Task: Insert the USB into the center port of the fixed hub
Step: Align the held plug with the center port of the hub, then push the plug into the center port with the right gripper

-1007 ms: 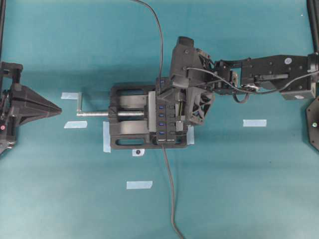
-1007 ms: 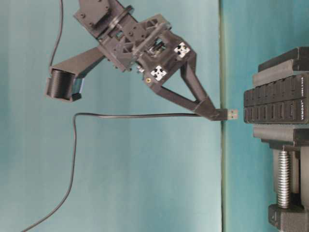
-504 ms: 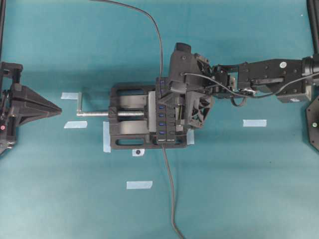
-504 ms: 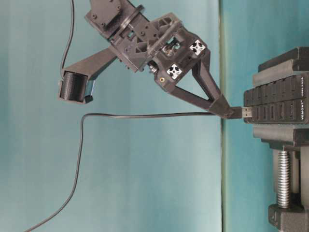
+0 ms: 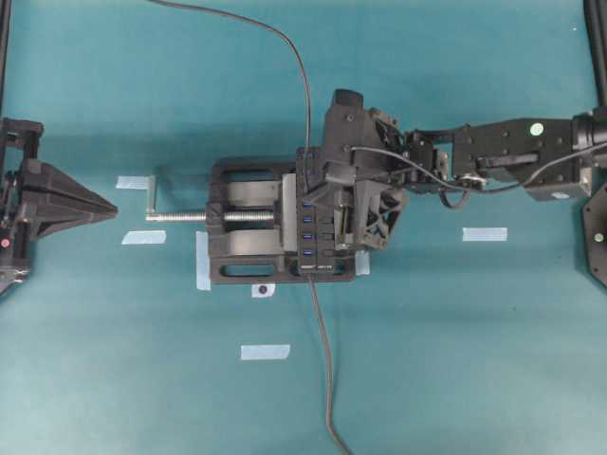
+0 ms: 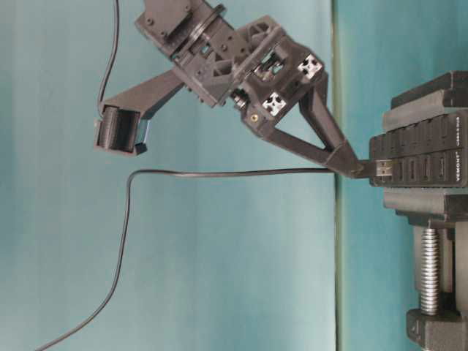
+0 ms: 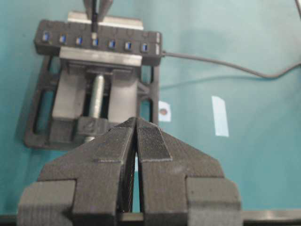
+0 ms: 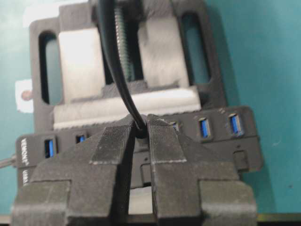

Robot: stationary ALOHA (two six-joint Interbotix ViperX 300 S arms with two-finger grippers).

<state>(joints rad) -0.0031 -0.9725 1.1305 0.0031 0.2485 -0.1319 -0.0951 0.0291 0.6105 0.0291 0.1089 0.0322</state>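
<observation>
1. Pressing the plug home is the step in hand: the right gripper [image 6: 351,165] holds the USB [image 6: 382,169] at the face of the fixed hub [image 6: 420,157], and in the table-level view the metal tip is just meeting or entering a port.
2. Its jaws are pinched nearly shut on the USB's dark body, with the thin grey cable [image 6: 219,172] trailing away behind them.
3. The left gripper [image 7: 136,141] sits well apart from the work, its jaws closed together on nothing.
4. From the left wrist view, the plug comes down at the center port [image 7: 94,42], fourth of the seven blue slots; how deep it sits I cannot tell.
5. The next move likely calls for a straight, steady push along the port's axis, keeping the plug square so it does not bind.
6. The hub is a long black bar with white lettering, clamped in a black vise [image 5: 242,242] on the teal table [image 5: 455,360].
</observation>
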